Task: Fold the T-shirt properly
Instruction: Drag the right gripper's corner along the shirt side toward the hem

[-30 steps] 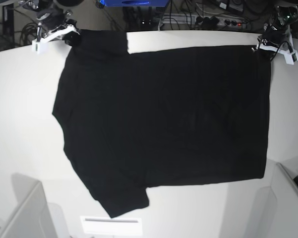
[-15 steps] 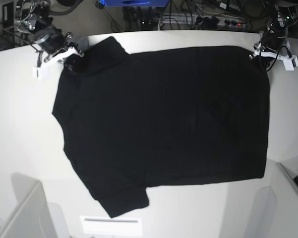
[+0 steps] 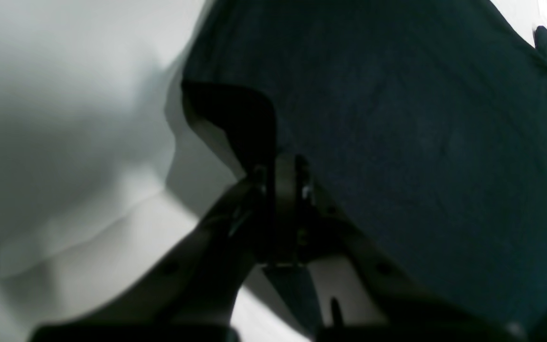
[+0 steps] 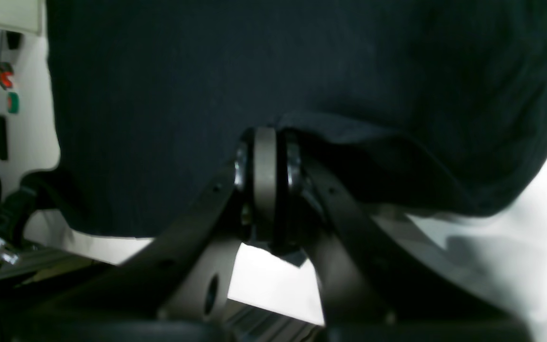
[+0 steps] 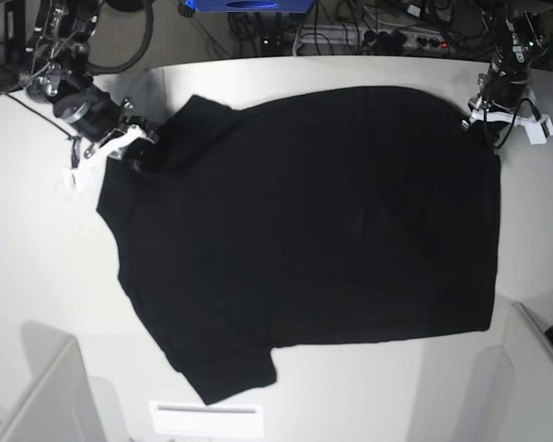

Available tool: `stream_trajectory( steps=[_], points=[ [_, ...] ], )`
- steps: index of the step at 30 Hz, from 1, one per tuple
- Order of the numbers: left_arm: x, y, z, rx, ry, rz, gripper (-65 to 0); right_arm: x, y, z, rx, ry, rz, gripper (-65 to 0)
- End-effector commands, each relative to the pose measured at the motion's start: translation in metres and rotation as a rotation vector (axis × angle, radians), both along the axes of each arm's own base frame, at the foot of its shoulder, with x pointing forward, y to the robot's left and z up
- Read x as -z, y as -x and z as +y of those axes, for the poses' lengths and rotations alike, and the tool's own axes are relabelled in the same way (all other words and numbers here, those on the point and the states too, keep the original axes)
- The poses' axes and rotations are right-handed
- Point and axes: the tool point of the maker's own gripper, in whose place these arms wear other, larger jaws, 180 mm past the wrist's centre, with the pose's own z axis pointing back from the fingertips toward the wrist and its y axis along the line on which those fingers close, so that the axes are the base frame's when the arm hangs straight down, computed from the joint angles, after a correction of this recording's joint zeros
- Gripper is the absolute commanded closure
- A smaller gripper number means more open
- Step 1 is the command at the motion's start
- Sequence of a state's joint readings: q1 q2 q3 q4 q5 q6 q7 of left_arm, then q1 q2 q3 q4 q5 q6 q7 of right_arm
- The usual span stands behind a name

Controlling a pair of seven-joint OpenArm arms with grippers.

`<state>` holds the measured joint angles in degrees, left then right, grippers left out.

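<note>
Left wrist view: the left gripper (image 3: 283,164) has its jaws pressed together on a corner of the black T-shirt (image 3: 420,118). The cloth spreads away from the jaws up and to the right, and a short flap of it stands just left of the fingertips. The white table (image 3: 64,118) lies to the left of the gripper and below it.

Right wrist view: the right gripper (image 4: 266,156) is clamped on a fold of the T-shirt (image 4: 273,66). The cloth fills the picture above the jaws and sags down on their right. White table (image 4: 515,256) shows to the lower right of the gripper.

Base view: the T-shirt (image 5: 304,230) lies mostly flat on the table (image 5: 37,239), plain side up, one sleeve pointing to the near edge. The right gripper (image 5: 133,147) pinches the far sleeve at the picture's upper left, where the cloth is bunched and raised. The left gripper (image 5: 483,120) pinches the far hem corner at the upper right. The shirt stretches between the two grippers.
</note>
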<state>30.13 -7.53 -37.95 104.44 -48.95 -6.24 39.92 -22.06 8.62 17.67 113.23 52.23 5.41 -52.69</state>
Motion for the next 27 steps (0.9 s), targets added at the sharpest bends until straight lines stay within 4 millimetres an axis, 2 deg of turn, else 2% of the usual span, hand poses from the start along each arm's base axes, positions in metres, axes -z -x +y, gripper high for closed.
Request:
stream_trajectory(
  steps=[1, 4, 7, 10, 19, 27],
  points=[
    [-0.010, -0.006, 0.004, 0.004, -0.017, -0.037, 0.0, -0.010, -0.006, -0.001, -0.004, 0.000, -0.035, 0.0],
    [-0.012, -0.011, 0.003, -0.008, -0.009, -0.052, 0.0, -0.015, -0.015, 0.000, -0.011, 0.001, -0.054, 0.0],
    [-0.012, -0.004, 0.019, -0.113, -0.003, -0.046, 0.0, -0.020, -0.023, 0.000, -0.019, 0.002, -0.070, 0.0],
    [-0.016, -0.010, 0.024, -0.135, -0.001, -0.065, 0.0, -0.022, -0.030, 0.001, -0.020, -0.003, -0.080, 0.0],
    [-0.022, -0.022, 0.023, -0.139, 0.002, -0.098, 0.0, -0.020, -0.056, -0.002, -0.006, -0.025, -0.089, 0.0],
    [-0.012, -0.025, 0.031, -0.207, 0.039, -0.082, 0.0, -0.012, -0.077, -0.006, -0.001, -0.054, -0.058, 0.0]
  ],
)
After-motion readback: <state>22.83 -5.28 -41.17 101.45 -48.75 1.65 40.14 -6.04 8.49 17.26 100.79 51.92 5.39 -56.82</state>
